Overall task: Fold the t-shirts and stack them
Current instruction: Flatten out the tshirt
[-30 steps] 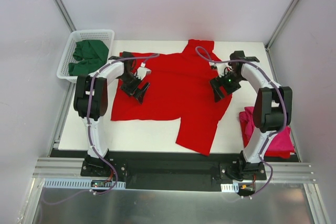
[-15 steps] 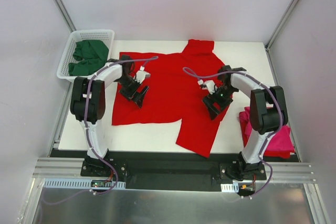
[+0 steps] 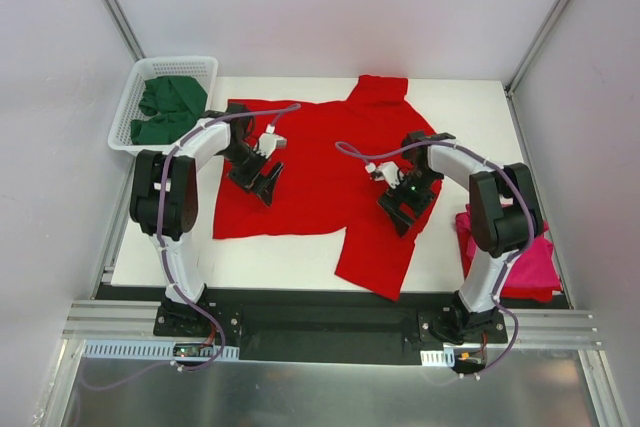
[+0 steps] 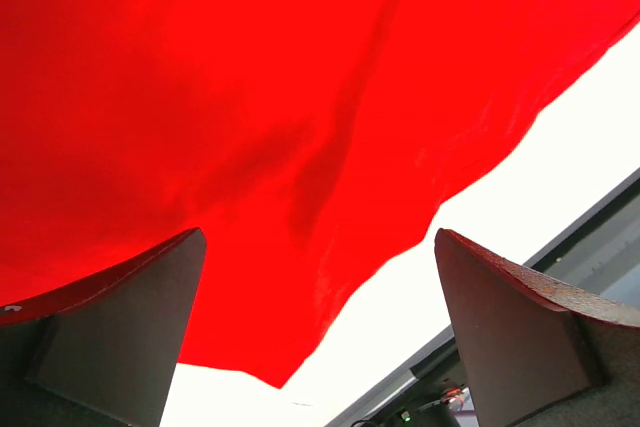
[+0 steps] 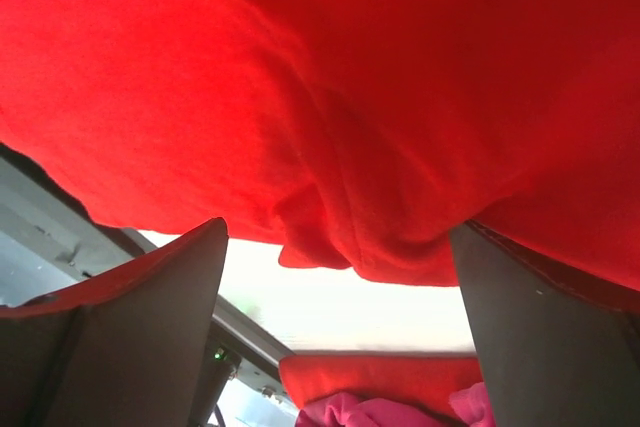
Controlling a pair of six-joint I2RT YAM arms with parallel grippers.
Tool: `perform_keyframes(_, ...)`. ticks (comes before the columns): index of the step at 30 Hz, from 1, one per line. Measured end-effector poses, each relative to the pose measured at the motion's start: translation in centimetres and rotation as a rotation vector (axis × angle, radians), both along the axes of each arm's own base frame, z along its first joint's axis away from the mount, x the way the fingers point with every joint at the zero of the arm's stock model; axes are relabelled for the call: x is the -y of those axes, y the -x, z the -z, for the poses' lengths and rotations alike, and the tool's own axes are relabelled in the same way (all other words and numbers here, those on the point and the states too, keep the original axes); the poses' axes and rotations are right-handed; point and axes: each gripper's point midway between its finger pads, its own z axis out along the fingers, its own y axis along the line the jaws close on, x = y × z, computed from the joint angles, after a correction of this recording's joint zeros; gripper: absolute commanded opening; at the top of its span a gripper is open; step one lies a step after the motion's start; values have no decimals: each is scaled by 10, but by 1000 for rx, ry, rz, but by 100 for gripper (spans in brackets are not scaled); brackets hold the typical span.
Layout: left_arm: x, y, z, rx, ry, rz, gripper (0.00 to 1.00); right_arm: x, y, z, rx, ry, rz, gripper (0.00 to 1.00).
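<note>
Overhead and wrist views of a folding task at an early stage. The red t-shirt (image 3: 330, 162) lies spread open on the white bench (image 3: 470, 107), body crosswise, one sleeve pointing to the far edge and the other reaching toward the near edge; no fold is visible in it yet. A pink t-shirt (image 3: 535, 262) sits as a compact pile at the near right corner, apparently folded already; a strip of red shows along its lower edge, and whether that is a second garment cannot be told. Green t-shirts (image 3: 165, 112) remain crumpled in the basket (image 3: 128, 112) at the far left corner. By this reading one piece is done, one is laid out for folding, and the green ones are untouched.

The left arm (image 3: 185, 172) holds its jaws wide apart, low over the hem end of the red t-shirt, nothing between the fingers (image 4: 120, 327); the right arm (image 3: 480, 182) likewise has its jaws apart and empty, low over the cloth close to the near sleeve. Whether either touches the cloth cannot be told.

Materials: the red cloth is a matt, soft knit, mostly smooth, with shallow creases running to its edge in the left wrist view and a small bunched roll at the neck end in the right wrist view; the basket is stiff white plastic lattice with sloping walls; the bench is flat, hard and white.
</note>
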Motion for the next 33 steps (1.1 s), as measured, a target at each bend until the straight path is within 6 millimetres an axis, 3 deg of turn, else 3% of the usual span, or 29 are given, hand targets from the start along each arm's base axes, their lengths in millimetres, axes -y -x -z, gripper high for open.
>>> perform_keyframes(15, 9, 22, 16, -132, 57, -18, 99, 1, 16, -4, -56, 15, -47, 96)
perform_keyframes(24, 7, 56, 16, -188, 76, -18, 99, 2, 28, -7, -96, 27, -70, 96)
perform_keyframes(33, -2, 56, 15, -174, 20, -13, 99, -4, 41, -15, -127, 39, -118, 96)
